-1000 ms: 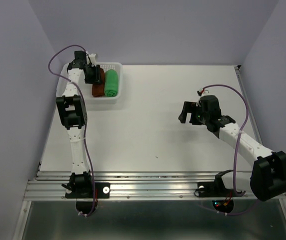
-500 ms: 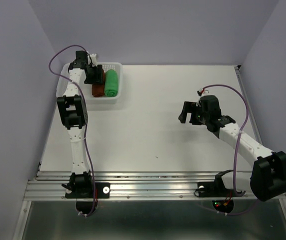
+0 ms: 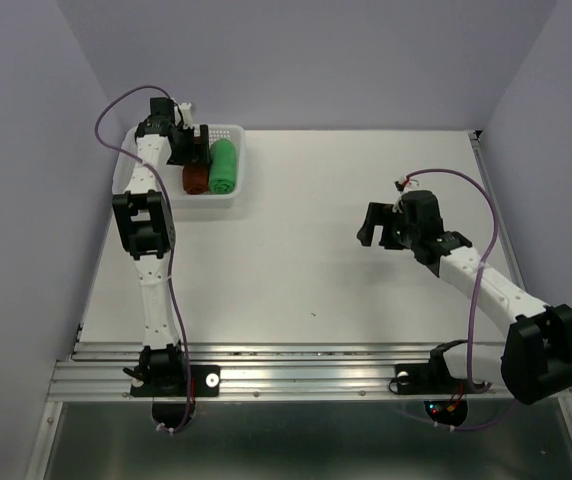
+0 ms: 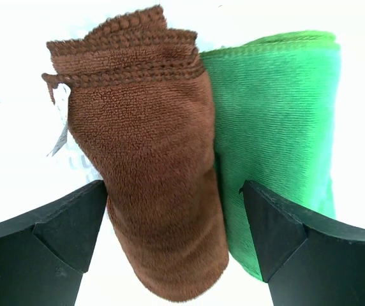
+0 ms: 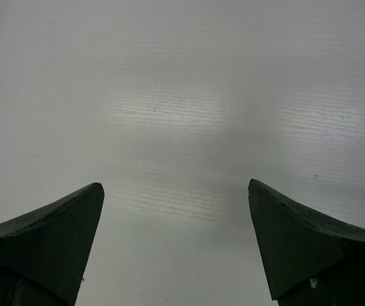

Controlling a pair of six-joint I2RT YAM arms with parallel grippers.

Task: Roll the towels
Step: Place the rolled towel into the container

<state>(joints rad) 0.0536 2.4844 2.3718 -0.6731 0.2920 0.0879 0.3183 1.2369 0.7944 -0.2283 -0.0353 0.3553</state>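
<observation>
Overhead, you are viewing the left gripper (image 3: pixel 194 155) spread over the white basket (image 3: pixel 228 197), where the rust towel (image 3: pixel 196 181) and green towel (image 3: pixel 224 165) are lying rolled, touching. The right gripper (image 3: pixel 376 228) is hovering spread above the table (image 3: pixel 296 260). Left wrist: fingers are straddling the rust towel, unclamped. Right wrist: fingers are framing the tabletop.

The basket (image 3: pixel 212 201) sits in the far left corner of the desk (image 3: pixel 306 260). In it the left towel (image 3: pixel 197 178) and the right towel (image 3: pixel 223 166) lie side by side, touching. The left claw (image 3: pixel 192 149) is above the left towel. The right claw (image 3: pixel 376 226) hangs over the desk, well to the right.
</observation>
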